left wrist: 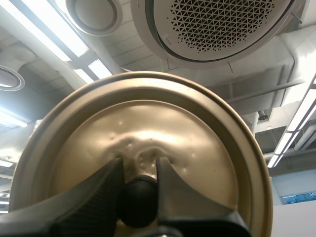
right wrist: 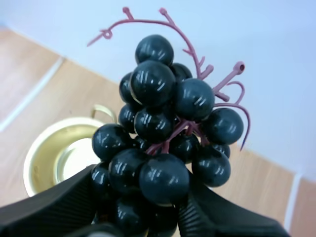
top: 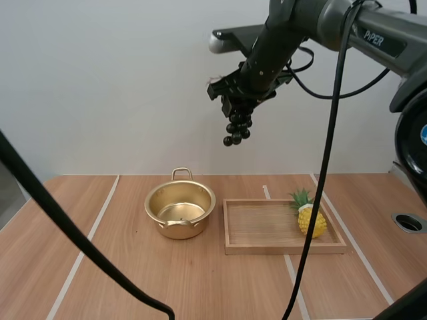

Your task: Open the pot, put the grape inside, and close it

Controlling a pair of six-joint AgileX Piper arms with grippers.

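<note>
Aloft, right jaws clench the light, slippery-looking grapes [top: 237,127] by their top berries; left jaws grip the lid [left wrist: 148,128] by its knob [left wrist: 138,200].

The high camera looks down over the tabletop [top: 220,287]; the right wrist camera, close behind grapes [right wrist: 163,148], shares its pot [top: 175,230]; the left wrist camera faces up against the lid [left wrist: 148,128].
</note>
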